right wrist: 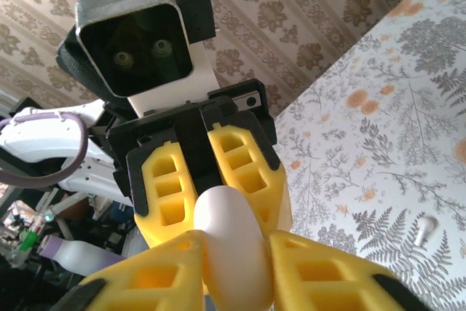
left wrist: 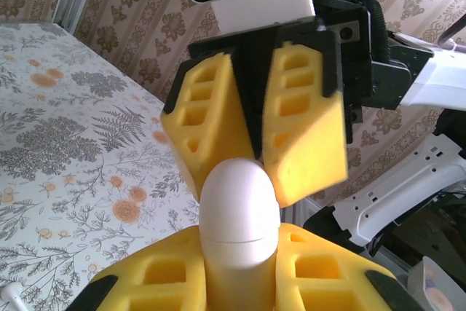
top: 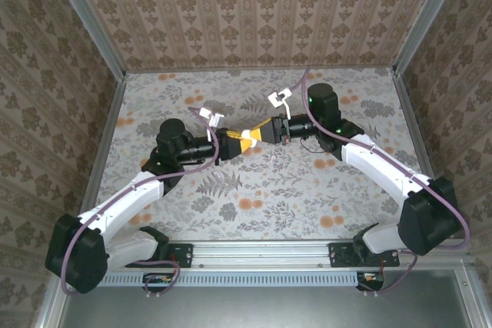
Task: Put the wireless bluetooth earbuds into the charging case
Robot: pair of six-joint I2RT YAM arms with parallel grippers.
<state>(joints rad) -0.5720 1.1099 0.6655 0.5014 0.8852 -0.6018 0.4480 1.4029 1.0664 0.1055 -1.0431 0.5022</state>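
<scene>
My left fingers (left wrist: 240, 245) and my right fingers (left wrist: 253, 171) are both clenched on the charging case (left wrist: 239, 205), one at each end. It is a smooth white egg with its seam shut, and its long axis runs straight between my yellow foam pads. A small white earbud (right wrist: 424, 229) lies below on the floral desk (left wrist: 65, 129), well apart. I cannot tell which arm is nearer.

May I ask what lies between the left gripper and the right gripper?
A white egg-shaped charging case, clamped at opposite ends by the left gripper and the right gripper; both wrist views show it.
</scene>
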